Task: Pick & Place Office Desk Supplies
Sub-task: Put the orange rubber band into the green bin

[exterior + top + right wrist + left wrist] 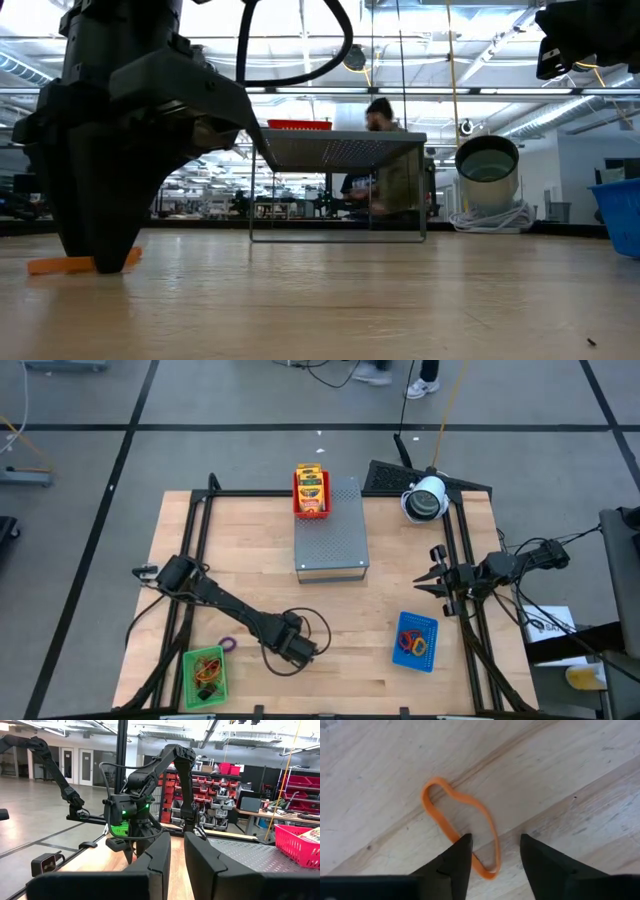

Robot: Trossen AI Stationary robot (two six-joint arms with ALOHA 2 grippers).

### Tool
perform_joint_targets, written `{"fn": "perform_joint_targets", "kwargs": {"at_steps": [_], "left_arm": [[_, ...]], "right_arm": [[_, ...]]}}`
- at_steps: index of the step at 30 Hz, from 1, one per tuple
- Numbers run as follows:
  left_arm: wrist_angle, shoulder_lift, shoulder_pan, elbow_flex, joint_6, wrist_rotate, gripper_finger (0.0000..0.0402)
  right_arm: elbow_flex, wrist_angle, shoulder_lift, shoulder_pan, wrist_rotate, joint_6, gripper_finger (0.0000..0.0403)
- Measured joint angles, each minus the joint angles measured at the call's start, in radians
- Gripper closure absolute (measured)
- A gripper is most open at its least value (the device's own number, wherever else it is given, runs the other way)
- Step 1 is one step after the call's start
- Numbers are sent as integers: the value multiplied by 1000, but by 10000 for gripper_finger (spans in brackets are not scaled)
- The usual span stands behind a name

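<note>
Between the left end effector's [495,855] fingertips, a thin orange rubber band [461,826] lies kinked

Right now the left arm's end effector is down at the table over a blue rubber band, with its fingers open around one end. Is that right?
Almost. The band is orange, not blue. The left wrist view shows the left end effector open over an orange rubber band on the wooden table, with one end of the loop between its fingers. The low view shows orange too.
</note>
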Motion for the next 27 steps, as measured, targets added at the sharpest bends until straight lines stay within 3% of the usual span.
{"fn": "perform_joint_targets", "kwargs": {"at_steps": [10, 19, 27], "left_arm": [[-18, -8, 0, -3, 69, 7, 388], [-27, -103, -16, -7, 45, -13, 397], [-40, -245, -73, -5, -102, -60, 399]], "right_arm": [[0, 0, 0, 0, 0, 0, 358], [0, 0, 0, 0, 0, 0, 358], [0, 0, 0, 0, 0, 0, 358]]}}
